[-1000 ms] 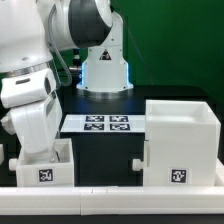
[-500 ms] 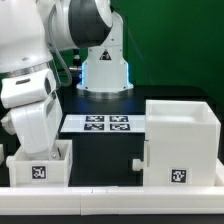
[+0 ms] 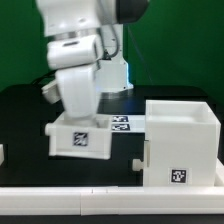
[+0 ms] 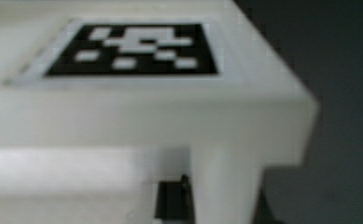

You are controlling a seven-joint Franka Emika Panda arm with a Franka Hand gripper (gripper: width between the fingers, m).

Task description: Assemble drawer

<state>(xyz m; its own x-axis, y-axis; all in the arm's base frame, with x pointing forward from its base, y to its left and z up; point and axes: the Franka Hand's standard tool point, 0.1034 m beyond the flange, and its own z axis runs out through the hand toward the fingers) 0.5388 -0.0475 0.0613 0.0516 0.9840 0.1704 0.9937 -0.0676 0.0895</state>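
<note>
Looking at the exterior view, you have the arm over the middle of the black table, with one small white tray directly beneath the wrist. The tray appears lifted clear of the table, its tagged wall facing the camera, and the arm's white body reaches down into its open top. The gripper itself is hidden there, so you cannot see from here how the fingers stand, but they pinch a wall of the tray.

Your wrist view is filled by a blurred white wall of the tray with a black-and-white tag on it; a dark fingertip shows at its lower edge, against the wall.

The large casing stands upright toward the exterior view's right, just beside the tray and apart from it, with a tag low on its front and a small white knob at its near corner. The marker board lies flat behind, between tray and casing, partly covered by the tray.
</note>
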